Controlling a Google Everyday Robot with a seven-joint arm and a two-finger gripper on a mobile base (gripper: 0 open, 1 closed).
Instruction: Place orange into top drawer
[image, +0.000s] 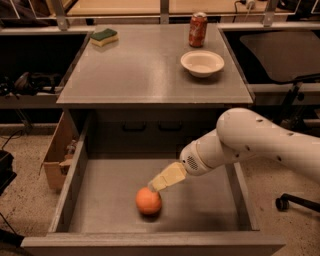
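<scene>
The orange rests on the flat bottom of the open top drawer, near the front and a little left of centre. My gripper reaches into the drawer from the right on the white arm. Its cream fingertips hover just above and to the right of the orange. The gripper is open and holds nothing.
On the cabinet top stand a red soda can, a white bowl and a green-and-yellow sponge. A cardboard box sits left of the drawer. A chair base stands at the right.
</scene>
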